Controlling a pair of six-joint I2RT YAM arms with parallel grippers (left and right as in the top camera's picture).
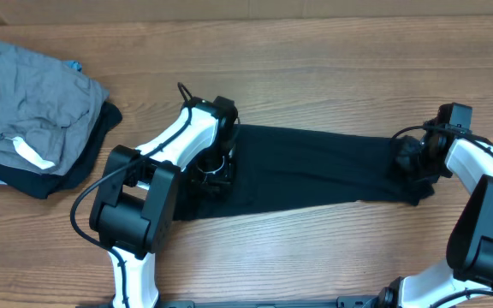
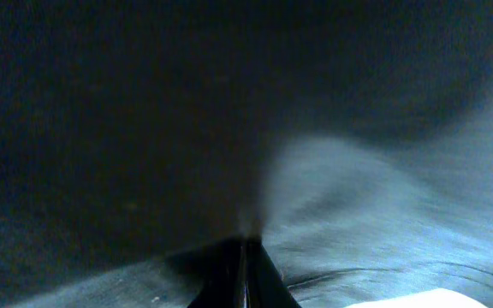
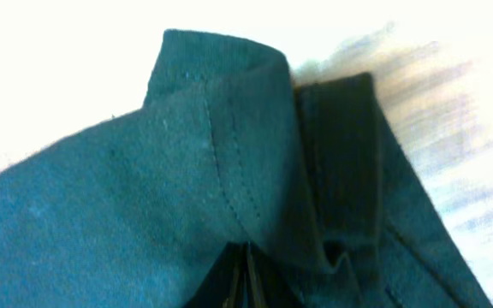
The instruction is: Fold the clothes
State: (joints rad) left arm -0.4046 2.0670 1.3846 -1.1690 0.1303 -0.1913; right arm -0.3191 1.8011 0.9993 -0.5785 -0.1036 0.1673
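Ideally, the left end effector (image 1: 215, 169) and right end effector (image 1: 407, 161), both clamping the black T-shirt (image 1: 315, 167), should slide together along the table.

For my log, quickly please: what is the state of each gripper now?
Left gripper: closed on the black T-shirt.
Right gripper: closed on the same T-shirt's hemmed edge.

The black T-shirt (image 1: 315, 167) is soft, matt cloth with stitched hems; the table (image 1: 315, 68) is smooth grained wood; the grey garment (image 1: 32, 90), matt cloth.
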